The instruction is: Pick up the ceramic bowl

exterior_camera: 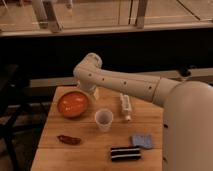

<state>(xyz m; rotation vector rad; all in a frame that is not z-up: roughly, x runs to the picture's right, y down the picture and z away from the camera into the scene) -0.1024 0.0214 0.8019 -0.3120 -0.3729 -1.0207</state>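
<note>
Approach step: the bowl (73,103) sits untouched at the desk's (90,146) ten o'clock corner. The pincer (94,92), mostly hidden under the arm (125,85), hangs at the bowl's two o'clock, spread wide and empty. Next, I judge, it must shift toward eight o'clock and straddle the rim.

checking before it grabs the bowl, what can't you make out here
camera view:
- gripper beside the ceramic bowl, far right rim: mostly hidden under the arm, contact unclear
- reddish-brown item, front left: too blurred to name
- table: front edge cut off by frame bottom
</note>
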